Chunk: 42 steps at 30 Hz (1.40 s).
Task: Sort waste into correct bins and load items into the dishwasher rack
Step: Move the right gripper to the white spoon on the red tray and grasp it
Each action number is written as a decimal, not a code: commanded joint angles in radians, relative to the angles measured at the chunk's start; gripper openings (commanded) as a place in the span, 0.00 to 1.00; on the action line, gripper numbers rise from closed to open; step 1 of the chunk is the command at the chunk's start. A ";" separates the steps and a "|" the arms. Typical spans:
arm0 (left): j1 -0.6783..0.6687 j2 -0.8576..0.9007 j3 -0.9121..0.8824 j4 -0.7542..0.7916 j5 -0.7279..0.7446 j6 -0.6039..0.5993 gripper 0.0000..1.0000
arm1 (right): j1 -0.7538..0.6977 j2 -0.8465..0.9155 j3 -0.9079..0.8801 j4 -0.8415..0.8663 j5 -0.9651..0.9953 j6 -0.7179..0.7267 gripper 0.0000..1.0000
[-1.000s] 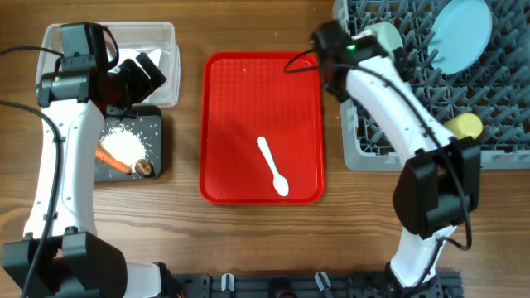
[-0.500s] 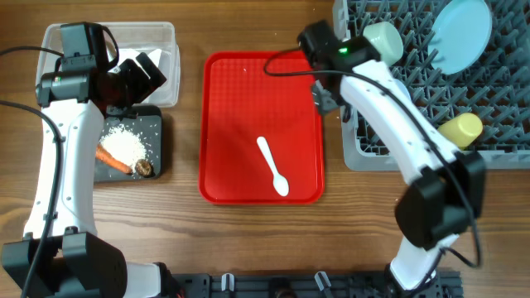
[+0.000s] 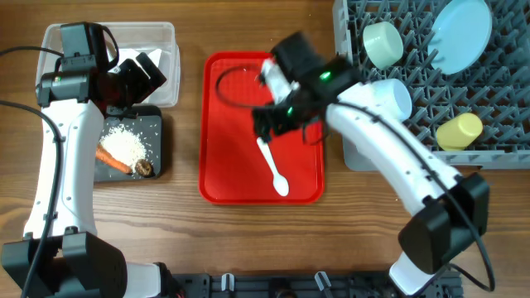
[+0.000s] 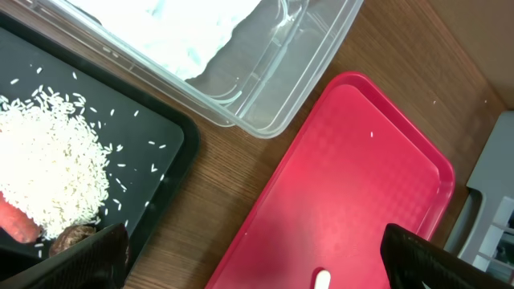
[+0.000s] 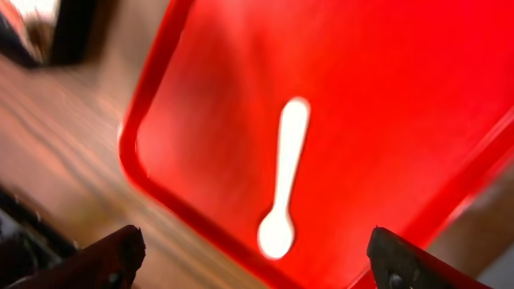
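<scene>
- Wooden bench (image 3: 186, 240) carries everything, with both arms reaching in from its near edge.
- Large square grey plastic dishwasher rack (image 3: 414, 141) fills the far right corner.
- Flat red serving tray (image 3: 232, 174) lies in the middle, between the rack and the two bins.
- Clear plastic rectangular tub (image 3: 166, 37) sits at the far left, with a crumpled white paper napkin (image 4: 185, 32) inside it.
- Shallow black rectangular tray (image 3: 157, 136) lies just in front of the tub, their edges close together.
- Right claw (image 5: 257, 258) hangs over the red tray with its jaws spread wide and nothing in them.
- Left claw (image 4: 257, 253) hovers where the tub meets the black tray, also wide open and empty.
- Round light-blue plate (image 3: 460, 33) leans among the pegs at the rack's far side.
- Pale-green bowl (image 3: 383, 43) sits in the rack beside the plate.
- Light-blue bowl (image 3: 393, 98) is in the rack, partly hidden by the right arm.
- Small yellow cup (image 3: 460, 130) rests near the rack's front edge.
- White plastic spoon (image 3: 273, 168) lies flat on the red tray, below and between the right claw's fingers.
- White rice grains (image 3: 124, 142) are heaped in the black tray.
- Orange carrot-like piece (image 3: 112, 160) lies beside the rice.
- Small brown food scrap (image 3: 142, 168) sits next to the carrot piece's end.
</scene>
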 commanded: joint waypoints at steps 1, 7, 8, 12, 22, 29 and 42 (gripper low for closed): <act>0.003 0.002 0.015 0.002 -0.006 -0.013 1.00 | 0.049 0.026 -0.095 0.023 0.030 0.032 0.91; 0.003 0.002 0.015 0.002 -0.006 -0.013 1.00 | 0.109 0.026 -0.211 0.101 0.058 0.032 0.91; 0.003 0.002 0.015 0.002 -0.006 -0.013 1.00 | 0.114 0.026 -0.224 0.113 0.070 0.032 0.91; 0.003 0.002 0.015 0.002 -0.006 -0.013 1.00 | 0.122 0.027 -0.275 0.158 0.090 0.028 0.91; 0.003 0.002 0.015 0.002 -0.006 -0.013 1.00 | 0.122 0.027 -0.501 0.348 0.142 0.028 0.88; 0.003 0.002 0.015 0.002 -0.006 -0.013 1.00 | 0.122 0.027 -0.563 0.431 0.146 0.031 0.75; 0.003 0.002 0.015 0.002 -0.006 -0.013 1.00 | 0.122 0.027 -0.597 0.438 0.160 0.084 0.44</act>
